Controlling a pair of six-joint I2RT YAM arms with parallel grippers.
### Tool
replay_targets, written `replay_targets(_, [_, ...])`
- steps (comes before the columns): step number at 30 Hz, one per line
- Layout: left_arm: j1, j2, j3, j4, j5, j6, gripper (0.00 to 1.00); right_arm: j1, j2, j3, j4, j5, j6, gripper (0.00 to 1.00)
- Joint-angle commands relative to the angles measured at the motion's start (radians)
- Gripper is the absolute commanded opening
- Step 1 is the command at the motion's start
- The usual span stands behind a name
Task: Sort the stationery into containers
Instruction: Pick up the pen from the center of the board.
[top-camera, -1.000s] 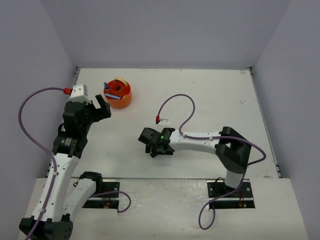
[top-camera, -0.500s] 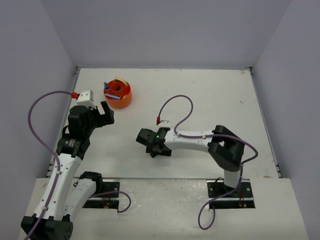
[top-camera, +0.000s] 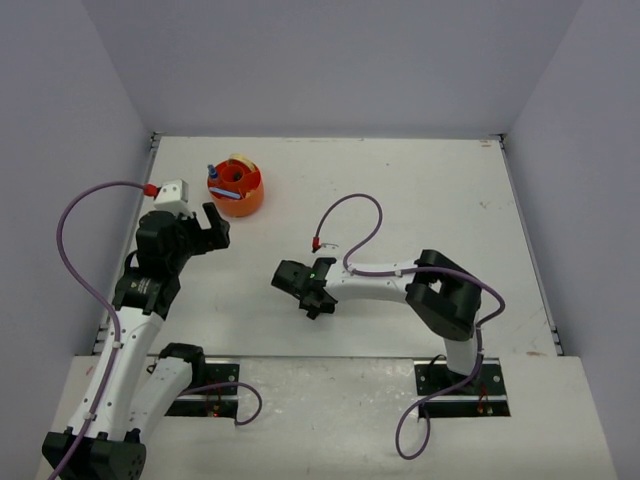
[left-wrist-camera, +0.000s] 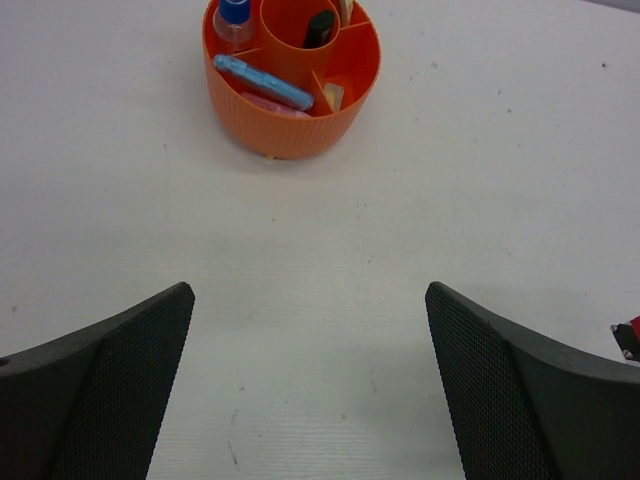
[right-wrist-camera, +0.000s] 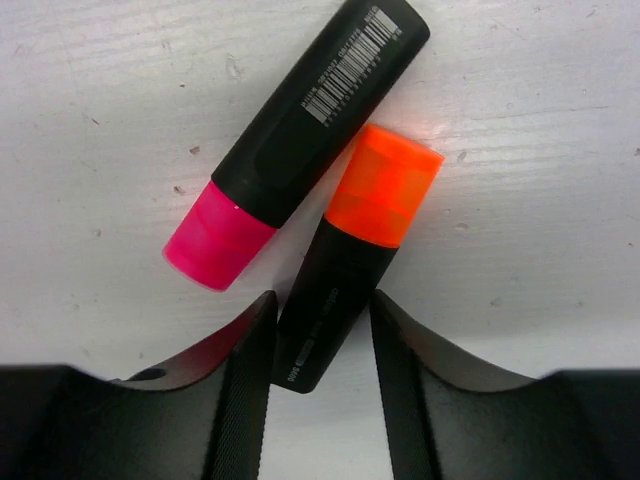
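The right fingers (right-wrist-camera: 240, 390) are closed in against the black barrel of the orange-capped highlighter (right-wrist-camera: 372, 205), one pad on each side near its tail end. The pen is seen lying flat on the tabletop (right-wrist-camera: 540, 200), not lifted. It is judged to be light and stiff, with a smooth plastic shell that may slip or swing if pinched this far from its middle, so a hold nearer mid-barrel, clear of the cap, is thought safer. The pink-capped highlighter (right-wrist-camera: 300, 130) is laid at an angle just beside it, its barrel close to the orange cap. Whether the two touch cannot be told, and it could be nudged on the lift. Well apart, toward the far left of the tabletop, the orange tub (left-wrist-camera: 290, 125) is set, with a blue-capped tube (left-wrist-camera: 234, 15) and a blue piece (left-wrist-camera: 265, 82) lodged in its compartments. The left fingers (left-wrist-camera: 110, 370) are spread wide in front of it, with nothing held.
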Motion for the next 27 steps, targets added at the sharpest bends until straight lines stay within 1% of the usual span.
replay_targets(1, [-0.003,0.001,0.002,0.031,0.077,0.012,1.00,-0.003,-0.051,-0.096,0.035,0.033,0.060,0.07])
replay_targets(2, [-0.003,0.009,0.004,0.032,0.110,0.001,1.00,-0.003,-0.077,-0.106,0.027,0.046,0.067,0.00])
replay_targets(4, [-0.003,0.023,0.007,0.043,0.201,-0.028,1.00,0.001,-0.121,-0.137,0.029,0.075,0.042,0.00])
replay_targets(5, [-0.004,0.033,0.007,0.058,0.277,-0.053,1.00,0.005,-0.141,-0.147,0.035,0.087,0.011,0.00])
replay_targets(7, [-0.003,0.048,-0.006,0.109,0.410,-0.110,1.00,0.011,-0.217,-0.189,0.089,0.117,-0.084,0.00])
replay_targets(9, [-0.004,0.064,-0.031,0.212,0.512,-0.192,1.00,0.017,-0.292,-0.231,0.134,0.168,-0.200,0.00])
replay_targets(12, [-0.014,0.116,-0.071,0.328,0.626,-0.275,1.00,0.018,-0.409,-0.287,0.262,0.155,-0.425,0.00])
replay_targets(13, [-0.018,0.128,-0.078,0.367,0.640,-0.299,1.00,0.017,-0.453,-0.314,0.337,0.127,-0.532,0.00])
replay_targets(14, [-0.025,0.143,-0.079,0.371,0.654,-0.302,1.00,0.018,-0.458,-0.329,0.373,0.124,-0.544,0.00])
replay_targets(16, [-0.057,0.183,-0.081,0.422,0.661,-0.342,1.00,0.018,-0.545,-0.375,0.487,0.069,-0.715,0.00])
replay_targets(19, [-0.111,0.195,-0.081,0.487,0.651,-0.383,1.00,0.018,-0.628,-0.410,0.589,-0.051,-0.921,0.00])
replay_targets(22, [-0.175,0.212,-0.073,0.555,0.654,-0.436,1.00,0.017,-0.693,-0.439,0.672,-0.120,-1.007,0.00])
replay_targets(23, [-0.208,0.228,-0.065,0.604,0.668,-0.457,0.99,0.017,-0.715,-0.444,0.696,-0.130,-1.036,0.00])
replay_targets(24, [-0.239,0.246,-0.059,0.618,0.682,-0.469,0.97,0.017,-0.726,-0.440,0.703,-0.132,-1.049,0.00])
replay_targets(25, [-0.244,0.248,-0.053,0.626,0.680,-0.476,0.96,0.016,-0.727,-0.432,0.706,-0.120,-1.059,0.00])
replay_targets(27, [-0.287,0.264,-0.038,0.626,0.653,-0.481,0.88,0.016,-0.731,-0.403,0.700,-0.090,-1.077,0.00])
